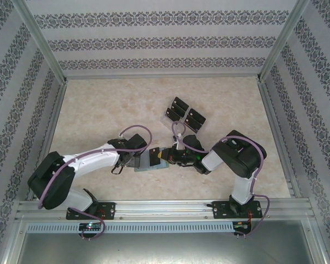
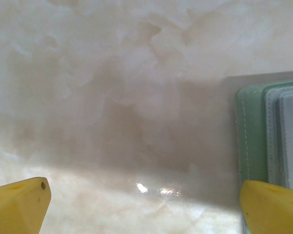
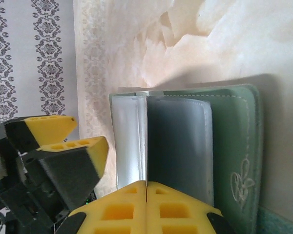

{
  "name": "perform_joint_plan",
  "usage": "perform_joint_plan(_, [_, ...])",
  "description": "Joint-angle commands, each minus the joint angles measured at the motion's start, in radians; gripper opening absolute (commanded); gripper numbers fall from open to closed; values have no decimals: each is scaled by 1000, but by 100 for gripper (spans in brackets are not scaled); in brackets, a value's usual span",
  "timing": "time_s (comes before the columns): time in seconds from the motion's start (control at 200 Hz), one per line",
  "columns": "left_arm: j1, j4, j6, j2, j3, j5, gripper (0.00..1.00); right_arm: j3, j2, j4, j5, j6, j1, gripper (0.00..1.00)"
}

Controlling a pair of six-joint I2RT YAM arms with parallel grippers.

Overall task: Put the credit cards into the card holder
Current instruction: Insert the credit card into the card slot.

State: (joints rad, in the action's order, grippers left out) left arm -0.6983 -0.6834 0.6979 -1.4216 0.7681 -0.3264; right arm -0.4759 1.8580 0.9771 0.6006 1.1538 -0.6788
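Green card holder seemingly pinched by right fingers.

Bench: a beige, marble-patterned bench top is lying flat between the walls.
Walls: white panels with grey floral bands are enclosing three sides.
Frame: silver metal posts are rising at the far corners.
Light: a soft glare is shining on the bench.

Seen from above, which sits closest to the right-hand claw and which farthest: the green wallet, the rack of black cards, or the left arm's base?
1. The green wallet: right at the right gripper's fingertips, just to its left.
2. The rack holding black cards: farther back, slightly to the right.
3. The left arm's base: far off at the near left corner.
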Motion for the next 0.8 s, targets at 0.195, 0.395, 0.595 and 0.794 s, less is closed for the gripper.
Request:
perform_joint_plan(0.195, [4,9,-63,21,43,24,100,-2,21,34,5,2,-12,0])
perform_joint_plan(0.395, [3,132,-106,-4,10,78,100,-3,20,30,7,2,-12,0])
perform_joint_plan(0.595, [4,94,-101,-79,17,27,100,-6,21,28,12,2,-13,0])
perform_joint_plan(0.794, [5,35,-69,-107,13,-28,100,-12,22,28,21,2,-12,0])
